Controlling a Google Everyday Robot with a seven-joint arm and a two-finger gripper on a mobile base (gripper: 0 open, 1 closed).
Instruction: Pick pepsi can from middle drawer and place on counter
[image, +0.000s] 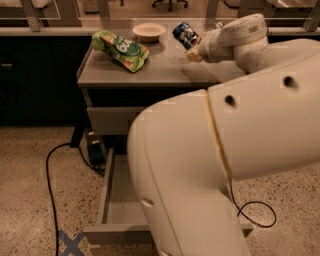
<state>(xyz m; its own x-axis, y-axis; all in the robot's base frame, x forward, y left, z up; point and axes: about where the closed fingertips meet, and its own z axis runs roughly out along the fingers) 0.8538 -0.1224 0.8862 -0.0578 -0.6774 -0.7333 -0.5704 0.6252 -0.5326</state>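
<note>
Dark blue with red and white logo marks, the small pepsi can (184, 34) hangs tilted above the back of the smooth flat grey counter (150, 72). It is clamped between the jaws of the robot's cream two-finger gripper (192, 49), which reaches in from the right. The pick looks done: the wide, shallow grey middle drawer (117, 210) stands pulled open below, with no can in the part that shows, though the arm hides much of it. What appears left is the set-down and release, since the can does not seem to touch the top yet. Also on the counter are 1 crumpled green snack bag (120, 49) and 1 pale round bowl (149, 31), both left of the can. The count in view: 1 can, 1 open drawer, 1 gripper.
</note>
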